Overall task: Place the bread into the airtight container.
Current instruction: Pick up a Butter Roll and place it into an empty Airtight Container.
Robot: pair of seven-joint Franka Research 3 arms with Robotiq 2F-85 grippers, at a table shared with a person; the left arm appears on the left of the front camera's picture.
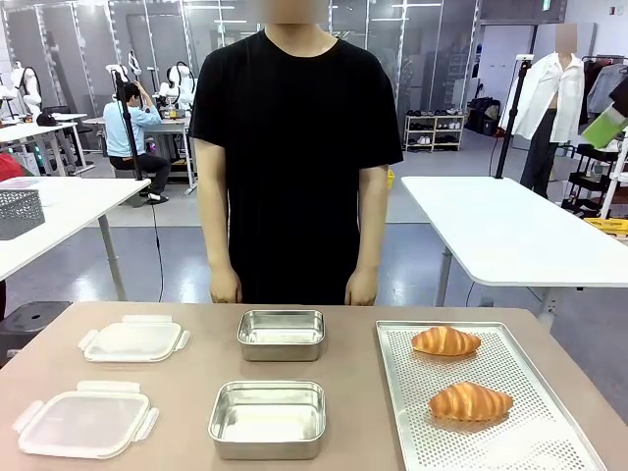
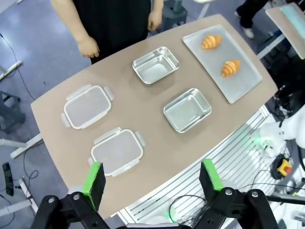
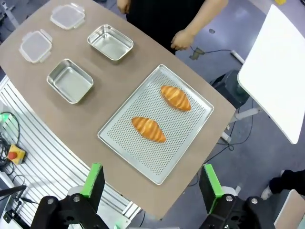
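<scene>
On the brown tabletop (image 1: pixel 353 392), robot's right side, sits the landmark: a silver perforated metal baking tray (image 1: pixel 549 432). Two golden-brown croissant-shaped breads lie on the tray, apart from each other. The near bread (image 1: pixel 470 401) is about mid-tray and the far bread (image 1: pixel 445 340) is toward the tray's far end.

Just left of the tray are two rectangular stainless-steel containers, the near container (image 1: pixel 267 419) and the far container (image 1: pixel 282 334), both open and empty. Farther left of the tray, past the containers, a near clear plastic clip lid (image 1: pixel 83 420) and a far lid (image 1: pixel 132 340) lie flat (not on the containers). A person in a black T-shirt (image 1: pixel 294 147) stands beyond the table's far edge, behind the containers. One hand (image 1: pixel 225 287) and the other hand (image 1: pixel 360 288) hang down, touching nothing.

The right pincer (image 3: pixel 151 174) hangs high, short of the tray, green pads spread wide with nothing between them. The left pincer (image 2: pixel 151 171) hangs high, well left of the tray above the lid side, also spread and empty.

My read is that the task has not started and the step in hand is the first reach for bread. The right arm looks best placed, as it is nearest the tray.

- **Approach:** come straight down on the near bread with the jaws across its narrow middle, not along its length.
- **Grip:** pinch lightly, since the crust likely crushes or flakes (the tapered ends would slip).
- **Carry:** lift clear of the tray's rim before moving left to the near container.
- **Release:** line the bread's long axis up with the container's long side, lower it inside the walls, then let go.
</scene>
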